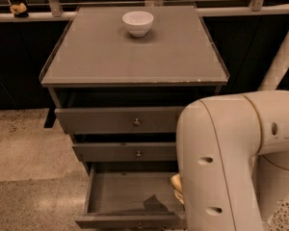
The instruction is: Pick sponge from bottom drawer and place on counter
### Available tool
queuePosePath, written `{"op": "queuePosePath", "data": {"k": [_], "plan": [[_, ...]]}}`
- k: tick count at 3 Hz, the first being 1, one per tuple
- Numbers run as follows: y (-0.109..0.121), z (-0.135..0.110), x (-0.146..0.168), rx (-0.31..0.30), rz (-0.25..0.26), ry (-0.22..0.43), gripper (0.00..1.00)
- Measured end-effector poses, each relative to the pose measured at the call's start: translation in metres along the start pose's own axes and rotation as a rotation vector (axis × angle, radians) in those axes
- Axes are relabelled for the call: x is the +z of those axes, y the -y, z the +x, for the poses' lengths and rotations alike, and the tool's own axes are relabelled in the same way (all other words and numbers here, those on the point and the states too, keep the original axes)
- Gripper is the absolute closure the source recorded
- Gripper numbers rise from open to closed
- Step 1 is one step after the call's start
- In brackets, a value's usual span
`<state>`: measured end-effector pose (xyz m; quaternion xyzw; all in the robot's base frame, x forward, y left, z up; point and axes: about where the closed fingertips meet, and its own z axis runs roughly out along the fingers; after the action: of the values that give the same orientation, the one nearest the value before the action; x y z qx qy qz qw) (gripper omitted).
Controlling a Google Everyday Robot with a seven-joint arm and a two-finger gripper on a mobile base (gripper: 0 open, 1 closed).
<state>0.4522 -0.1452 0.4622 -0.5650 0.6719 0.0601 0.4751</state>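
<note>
Pick step: we are holding the gripper (177, 187) at the right of the open bottom drawer (115, 194), its closure we cannot tell, sponge unseen; next needing a secure lift to the worktop (135, 61).

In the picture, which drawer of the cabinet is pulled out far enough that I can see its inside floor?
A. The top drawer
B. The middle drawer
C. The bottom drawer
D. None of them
C: the bottom drawer shows its grey inside floor, while the two above it show only their fronts. The claw is at its right side, mostly hidden behind the arm.
</note>
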Motion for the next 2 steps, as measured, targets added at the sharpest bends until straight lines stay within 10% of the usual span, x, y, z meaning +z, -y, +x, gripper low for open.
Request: {"op": "queuePosePath", "data": {"k": [1,2], "plan": [[0.0081,0.0292,-0.0647,0.016,0.114,-0.017,1.0],[0.0081,0.0273,-0.0615,0.017,0.109,-0.011,1.0]]}}
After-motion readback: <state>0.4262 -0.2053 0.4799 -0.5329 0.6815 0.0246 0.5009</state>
